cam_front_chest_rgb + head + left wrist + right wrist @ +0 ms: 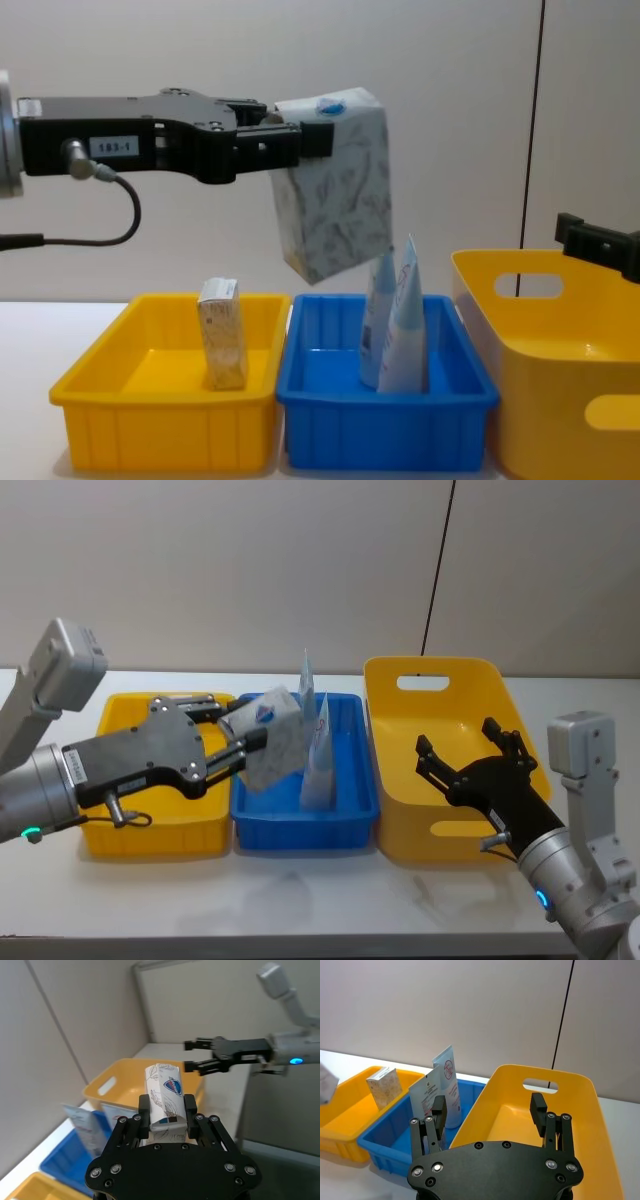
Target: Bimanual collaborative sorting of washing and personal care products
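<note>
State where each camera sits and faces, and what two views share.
Head: high, looking down; left gripper holds a carton, right gripper open over the yellow basket.
Chest: low, looking level across the table; both grippers show.
Left wrist: behind its gripper, facing the right gripper.
Right wrist: behind its gripper, facing the yellow basket.
Head and chest share the tubes in the blue tray.

Soft, bright light is coming down from overhead, pretty even everywhere. The blue tray (300,835) is only throwing a faint shadow onto the white table (330,905), and the yellow basket (470,680) is catching a mild sheen, nothing harsh.
</note>
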